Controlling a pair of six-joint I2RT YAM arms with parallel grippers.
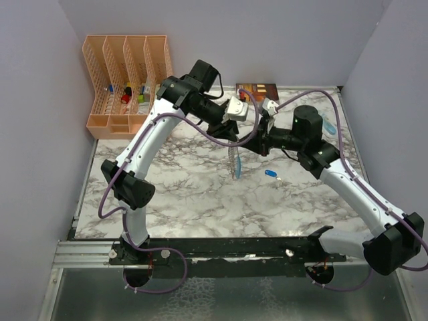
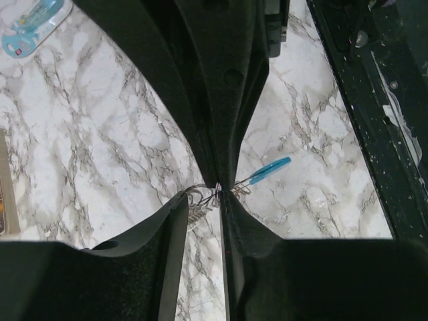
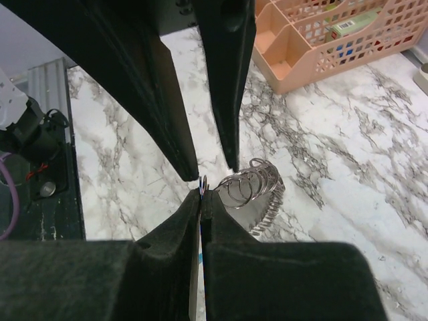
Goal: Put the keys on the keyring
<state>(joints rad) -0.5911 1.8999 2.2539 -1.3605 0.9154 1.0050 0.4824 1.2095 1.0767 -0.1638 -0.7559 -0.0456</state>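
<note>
Overhead and close wrist views share the marble table (image 1: 200, 200).

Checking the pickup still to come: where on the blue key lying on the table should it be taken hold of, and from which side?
Grip the blue key by its plastic tag, coming straight down from above. It lies flat on the table with bare marble around it, so nothing blocks a vertical approach. The tag is long and slim, so a pinch across its narrow width, near mid-length, should probably hold best.
</note>
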